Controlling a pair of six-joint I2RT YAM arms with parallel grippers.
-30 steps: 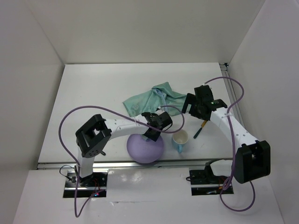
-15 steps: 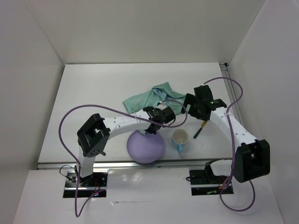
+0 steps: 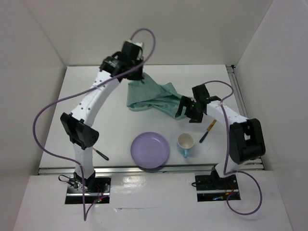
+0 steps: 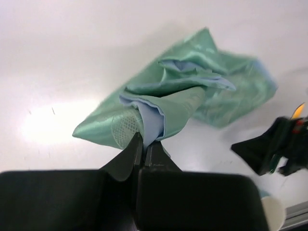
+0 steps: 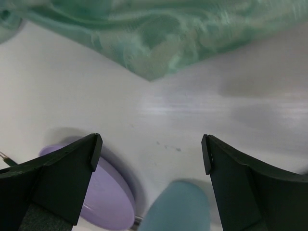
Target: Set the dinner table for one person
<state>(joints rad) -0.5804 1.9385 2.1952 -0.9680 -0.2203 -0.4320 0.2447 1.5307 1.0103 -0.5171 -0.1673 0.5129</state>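
Moved: left gripper (image 4: pixel 143 142) swings from plate (image 3: pixel 150 150) to far side, clamped on green placemat (image 3: pixel 156 98).
Near: plate and mug (image 3: pixel 185 143) wait on the dinner table (image 3: pixel 211 77).
Middle: right gripper (image 5: pixel 150 139) gapes, empty.
Far: placemat bunched; setting barely begun.

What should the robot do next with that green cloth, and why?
Probably bring the right tool forward onto the near corner of the green cloth and close. The left tool is shut on the cloth's other end, the cloth lies crumpled, and the right tool hangs open just short of that corner. Two grips could spread it flat.
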